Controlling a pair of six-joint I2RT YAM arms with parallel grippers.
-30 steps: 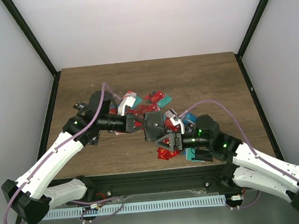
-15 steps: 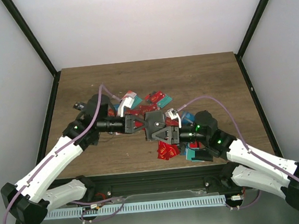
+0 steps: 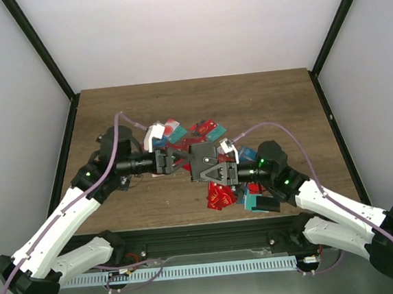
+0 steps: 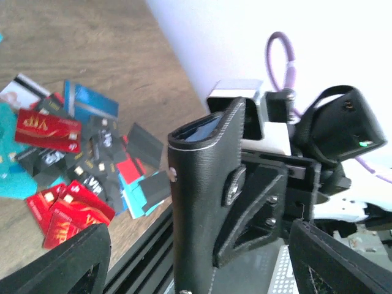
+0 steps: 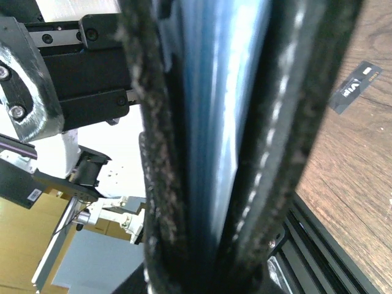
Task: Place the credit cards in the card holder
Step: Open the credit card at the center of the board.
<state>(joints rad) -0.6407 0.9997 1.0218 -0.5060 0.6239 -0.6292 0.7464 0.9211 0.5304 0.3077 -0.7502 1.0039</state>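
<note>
Clamping the card holder (image 4: 197, 202) from the right, right hand (image 3: 220, 171) holds it firmly; left hand (image 3: 168, 160) spread wide just left, seemingly not touching; credit cards (image 3: 219, 197) litter surface (image 3: 262, 107) beneath.

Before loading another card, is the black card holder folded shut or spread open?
Folded shut: the card holder shows both covers together, a thin bluish strip between them, clamped in the right hand.
</note>
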